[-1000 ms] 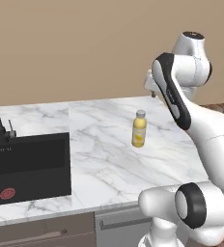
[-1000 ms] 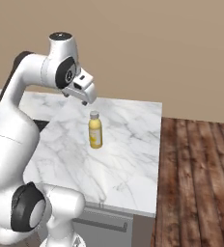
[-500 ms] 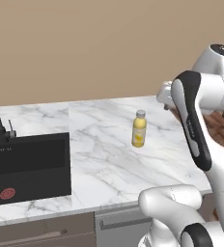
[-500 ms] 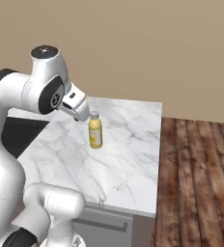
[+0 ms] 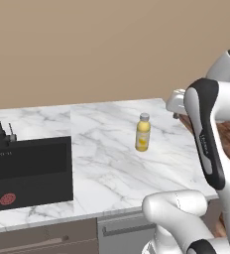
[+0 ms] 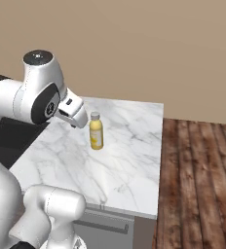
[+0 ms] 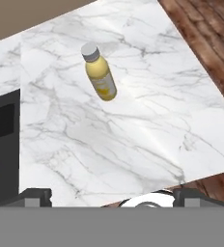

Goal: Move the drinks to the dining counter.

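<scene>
Since a second ago the arm has swung off toward 3 o'clock in the left base view, while the yellow juice bottle (image 5: 143, 132) stays upright on the dining counter (image 5: 102, 149), well apart from the black sink (image 5: 28, 171) at its 9 o'clock. Gripper (image 7: 111, 198) hangs above the counter edge, fingers spread wide and empty. Likely approach before grasping: move in without clipping the bottle, then grip it.
</scene>
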Available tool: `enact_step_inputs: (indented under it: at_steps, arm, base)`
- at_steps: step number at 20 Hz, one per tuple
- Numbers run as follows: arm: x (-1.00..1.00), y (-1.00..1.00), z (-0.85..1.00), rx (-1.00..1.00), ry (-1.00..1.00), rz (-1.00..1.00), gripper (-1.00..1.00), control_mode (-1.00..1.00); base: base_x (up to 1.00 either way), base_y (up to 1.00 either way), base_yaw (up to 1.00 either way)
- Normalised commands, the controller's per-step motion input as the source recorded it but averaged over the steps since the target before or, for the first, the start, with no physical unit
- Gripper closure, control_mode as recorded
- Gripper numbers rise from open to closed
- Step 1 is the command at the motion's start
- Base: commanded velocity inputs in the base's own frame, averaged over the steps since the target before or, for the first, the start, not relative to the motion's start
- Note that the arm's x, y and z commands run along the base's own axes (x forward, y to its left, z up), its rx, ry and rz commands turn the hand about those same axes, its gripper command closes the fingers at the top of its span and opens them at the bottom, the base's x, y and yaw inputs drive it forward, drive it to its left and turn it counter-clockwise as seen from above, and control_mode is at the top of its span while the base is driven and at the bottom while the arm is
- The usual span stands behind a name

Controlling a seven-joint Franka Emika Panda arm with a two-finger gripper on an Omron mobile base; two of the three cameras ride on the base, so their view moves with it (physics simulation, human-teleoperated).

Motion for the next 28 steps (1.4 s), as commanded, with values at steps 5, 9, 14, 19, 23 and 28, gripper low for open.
enact_step_inputs:
  at_steps: [5,9,14,19,23,28]
  arm:
    - [0.0,-0.1,0.04,0.0,0.01,0.0,-1.0,-1.0]
    - [0.0,-0.16,0.02,0.0,0.05,0.0,-1.0,1.0]
    - [0.0,0.0,0.0,0.0,0.0,0.0,-1.0,1.0]
    - [0.0,0.0,0.0,0.0,0.0,0.0,-1.0,1.0]
    - [0.0,0.0,0.0,0.0,0.0,0.0,-1.0,1.0]
    - [0.0,0.0,0.0,0.0,0.0,0.0,-1.0,1.0]
  base:
    - [0.0,0.0,0.0]
    - [0.0,-0.52,-0.04]
    - [0.0,-0.42,-0.65]
    - [0.0,0.0,-1.0]
    - [0.0,0.0,-1.0]
    - [0.0,0.0,-1.0]
